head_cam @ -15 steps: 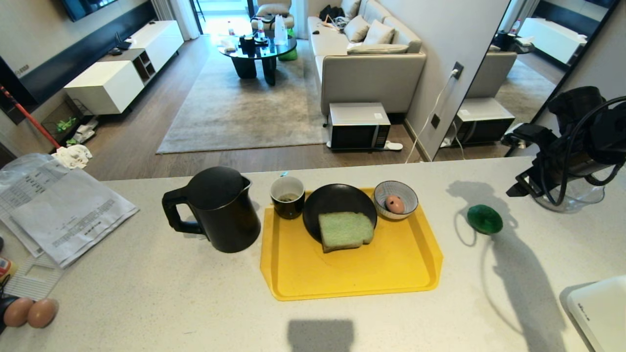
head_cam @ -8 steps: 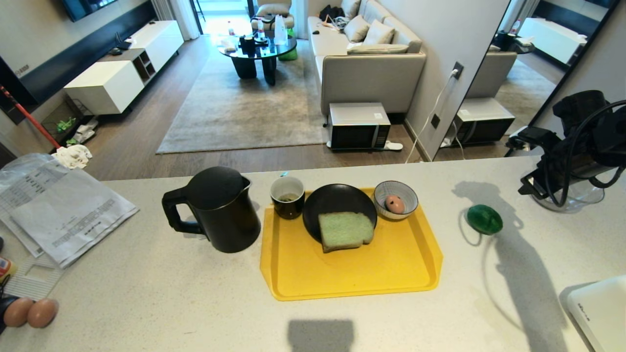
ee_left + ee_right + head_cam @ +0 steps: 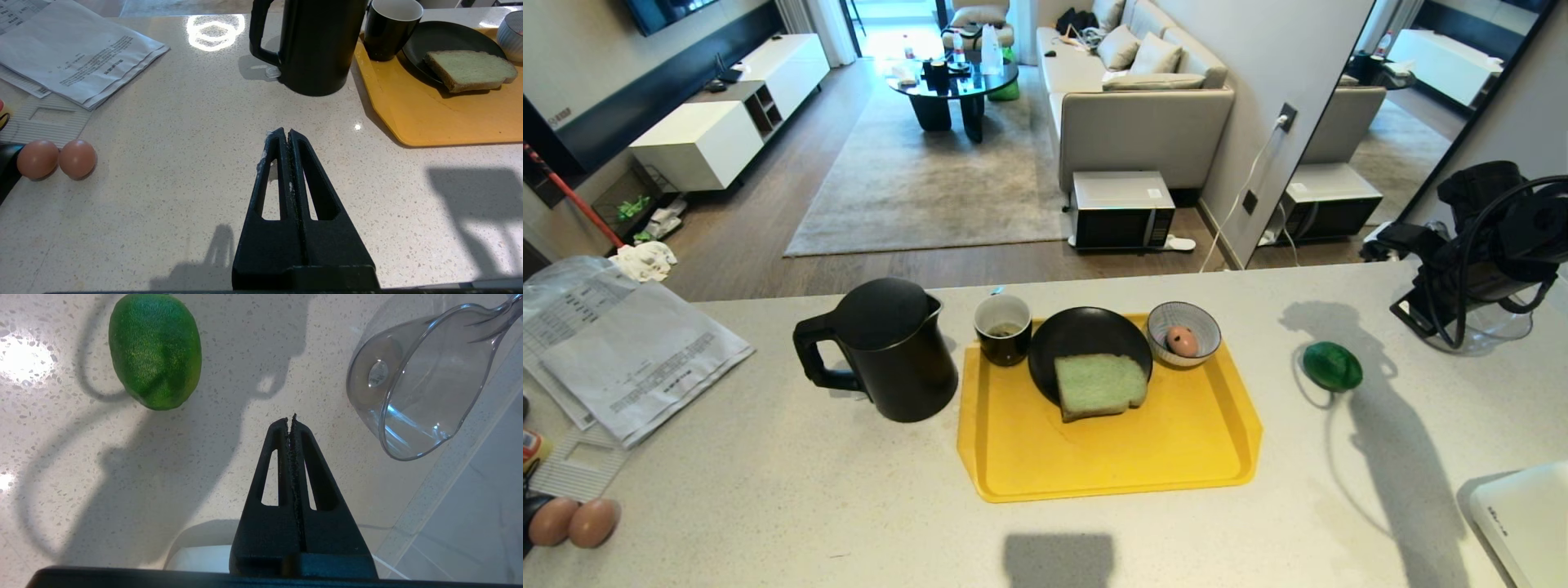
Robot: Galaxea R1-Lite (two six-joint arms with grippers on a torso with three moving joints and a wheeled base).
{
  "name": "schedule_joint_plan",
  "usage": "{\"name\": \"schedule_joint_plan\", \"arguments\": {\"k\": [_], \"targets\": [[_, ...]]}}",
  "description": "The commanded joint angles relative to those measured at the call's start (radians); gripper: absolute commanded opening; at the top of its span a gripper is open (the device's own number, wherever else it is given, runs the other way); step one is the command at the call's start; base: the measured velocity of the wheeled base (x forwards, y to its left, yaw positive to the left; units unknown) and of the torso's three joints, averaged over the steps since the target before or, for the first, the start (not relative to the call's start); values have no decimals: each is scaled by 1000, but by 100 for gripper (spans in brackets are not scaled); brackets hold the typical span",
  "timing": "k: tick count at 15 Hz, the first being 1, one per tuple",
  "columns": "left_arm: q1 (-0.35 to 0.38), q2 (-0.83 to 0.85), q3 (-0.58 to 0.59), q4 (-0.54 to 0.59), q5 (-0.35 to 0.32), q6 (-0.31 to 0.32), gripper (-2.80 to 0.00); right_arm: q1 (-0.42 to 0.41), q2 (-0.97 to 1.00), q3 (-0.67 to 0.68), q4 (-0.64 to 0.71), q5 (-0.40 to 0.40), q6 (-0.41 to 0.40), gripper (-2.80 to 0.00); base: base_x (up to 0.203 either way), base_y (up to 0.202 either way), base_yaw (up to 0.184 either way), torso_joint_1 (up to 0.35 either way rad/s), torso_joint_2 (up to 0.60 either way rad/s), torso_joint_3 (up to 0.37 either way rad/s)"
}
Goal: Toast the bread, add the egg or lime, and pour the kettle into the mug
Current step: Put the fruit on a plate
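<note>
The glossy dark green oval lime (image 3: 1331, 366) lay loose on the desk near its right edge, off the yellow plastic tray (image 3: 1111, 457). The right gripper (image 3: 291, 420) hung above, jaws together on nothing; the left gripper (image 3: 286, 134) was likewise closed. Judged step: fetching the lime. Next, the jaws must part and straddle it.
</note>
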Motion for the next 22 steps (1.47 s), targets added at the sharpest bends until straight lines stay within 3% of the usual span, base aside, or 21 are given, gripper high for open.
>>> {"name": "schedule_joint_plan", "arguments": {"k": [1, 22], "targets": [[0, -2, 14, 0, 0, 0, -280, 1, 9, -11, 5, 2, -6, -280, 0, 0, 0, 0, 0, 0], [0, -2, 14, 0, 0, 0, -280, 1, 40, -10, 2, -18, -61, -280, 0, 0, 0, 0, 0, 0]]}}
